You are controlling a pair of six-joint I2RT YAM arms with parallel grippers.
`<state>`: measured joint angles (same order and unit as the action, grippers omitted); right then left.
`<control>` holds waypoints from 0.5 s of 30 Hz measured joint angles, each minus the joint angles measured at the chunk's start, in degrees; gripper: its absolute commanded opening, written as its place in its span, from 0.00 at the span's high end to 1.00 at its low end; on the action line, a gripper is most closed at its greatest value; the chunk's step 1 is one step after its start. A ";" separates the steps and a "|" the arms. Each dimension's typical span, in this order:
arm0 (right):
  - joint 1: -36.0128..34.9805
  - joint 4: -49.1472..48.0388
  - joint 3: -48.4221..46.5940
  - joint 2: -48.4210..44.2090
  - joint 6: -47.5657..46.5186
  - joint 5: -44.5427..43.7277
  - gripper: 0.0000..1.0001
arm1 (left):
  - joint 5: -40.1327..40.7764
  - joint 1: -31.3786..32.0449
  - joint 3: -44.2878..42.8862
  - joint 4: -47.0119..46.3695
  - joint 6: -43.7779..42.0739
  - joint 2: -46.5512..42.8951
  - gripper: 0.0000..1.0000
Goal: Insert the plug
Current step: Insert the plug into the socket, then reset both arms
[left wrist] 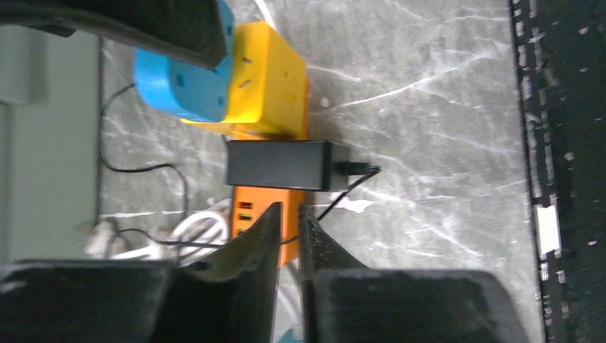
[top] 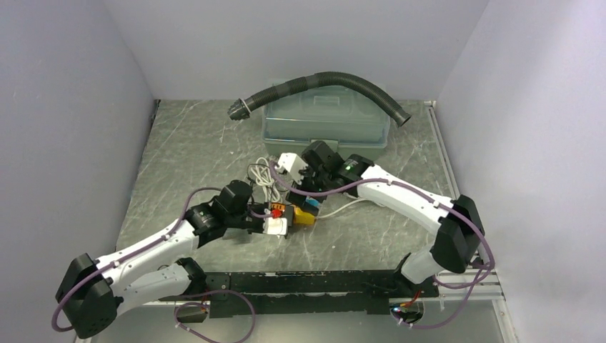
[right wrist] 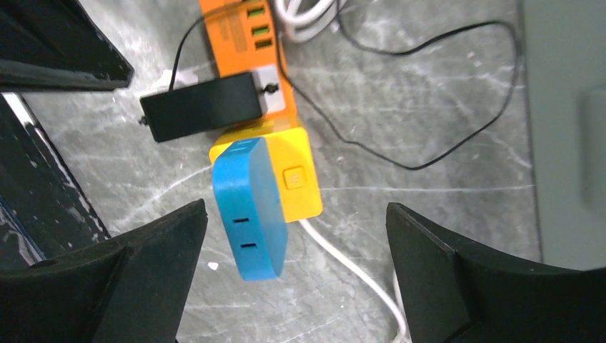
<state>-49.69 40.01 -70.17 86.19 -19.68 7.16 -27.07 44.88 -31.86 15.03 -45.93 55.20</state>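
Observation:
An orange and yellow power strip [top: 301,216] lies mid-table. A blue plug [right wrist: 250,207] sits in the strip's yellow end [right wrist: 299,179], and a black adapter [right wrist: 200,107] sits in the orange part [right wrist: 243,36]. My right gripper [right wrist: 296,209] hangs over the blue plug, jaws wide open, touching nothing. My left gripper [left wrist: 289,211] is at the orange end [left wrist: 257,207], fingers almost together. The adapter's thin black cable runs behind the slit between the left gripper's fingers; I cannot tell if it is pinched. From above, the left gripper [top: 270,220] and right gripper [top: 309,189] flank the strip.
A clear lidded box [top: 325,121] stands at the back with a black corrugated hose [top: 321,80] draped over it. Coiled white cable [top: 263,179] lies behind the strip. A black rail [top: 307,282] runs along the near edge. Grey walls close in both sides.

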 measured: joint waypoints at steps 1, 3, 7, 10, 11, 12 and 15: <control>0.61 0.28 -1.31 -0.31 0.15 0.48 0.00 | 0.61 0.00 -0.90 0.81 0.09 0.00 0.53; 1.81 0.24 -2.97 -1.51 0.50 1.31 0.00 | 2.47 -0.31 -3.39 2.69 0.72 0.00 0.19; 6.12 -1.79 -3.63 -7.37 2.73 2.32 0.00 | 5.25 -4.22 -9.03 6.10 4.63 -0.26 0.00; 10.45 -8.13 -0.52 -14.29 5.79 1.31 0.00 | 6.58 -12.63 -14.62 9.11 8.44 0.07 0.00; 12.00 -11.28 1.92 -16.92 6.97 0.57 0.00 | 6.93 -16.13 -16.50 10.12 9.81 0.35 0.00; 13.49 -14.01 4.63 -19.45 8.15 -0.59 0.00 | 6.99 -20.59 -18.56 11.06 11.30 0.74 0.00; 17.55 -22.67 14.71 -25.35 11.50 -3.80 0.00 | 6.86 -30.99 -21.29 12.72 14.47 1.31 0.00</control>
<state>-32.14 17.34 -55.46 60.84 -8.19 3.36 -20.21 13.89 -53.15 27.75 -31.46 56.51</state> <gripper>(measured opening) 0.997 0.996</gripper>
